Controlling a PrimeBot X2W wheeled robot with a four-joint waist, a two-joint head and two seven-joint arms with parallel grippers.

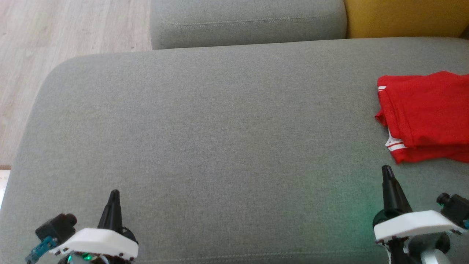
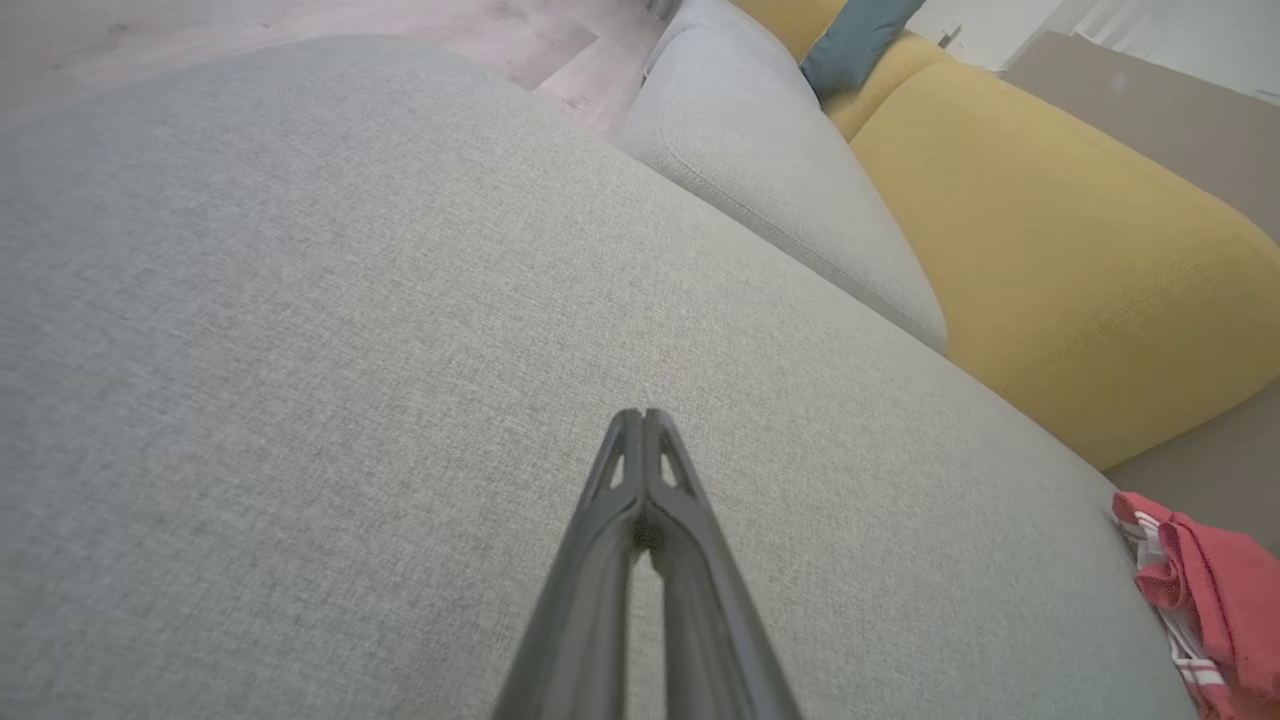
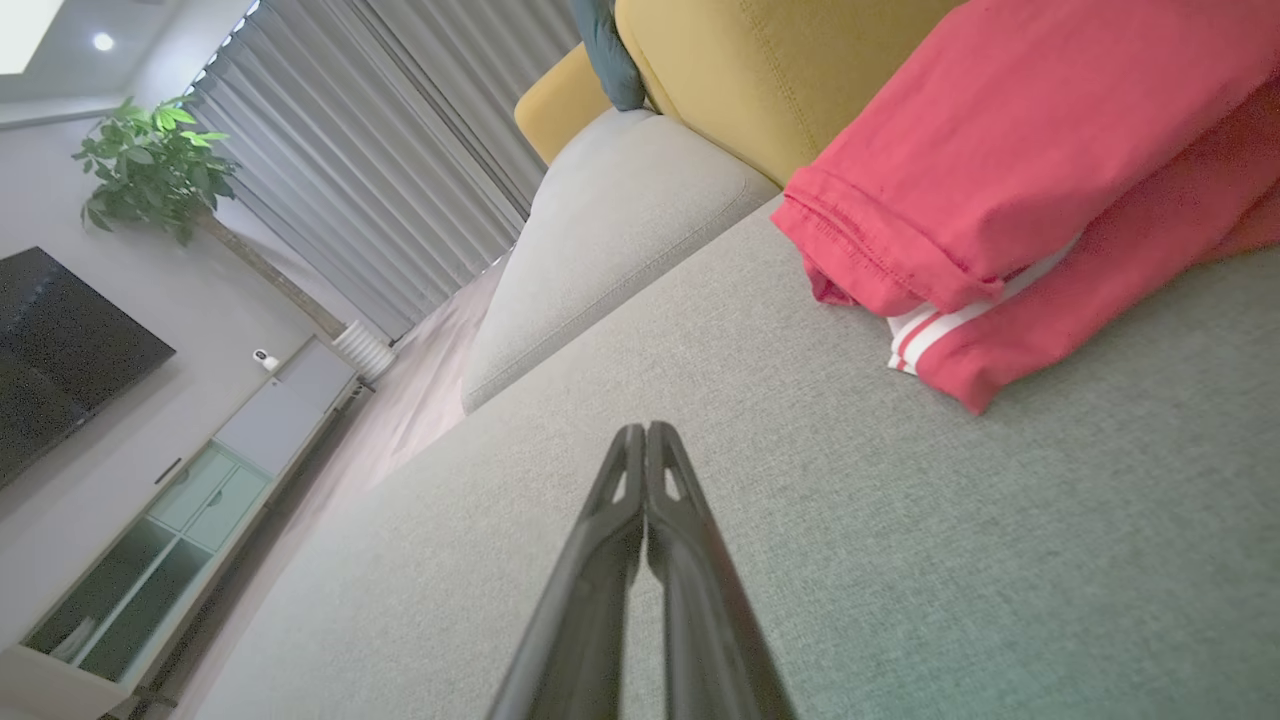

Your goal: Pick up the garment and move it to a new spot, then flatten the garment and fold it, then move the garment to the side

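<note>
The garment is red with white stripes at its hems. It lies folded in a compact stack at the far right of the grey sofa cushion, running off the head view's right edge. The garment looms large just ahead of my right gripper, and the garment sits at the lower right of the left wrist view. My right gripper is shut and empty, a short way in front of the garment. At the cushion's front left, my left gripper is shut too, holding nothing.
Behind the seat lie a grey back cushion and a yellow one. Wooden floor runs along the left. Across the room stand a low cabinet, a dark screen and a plant.
</note>
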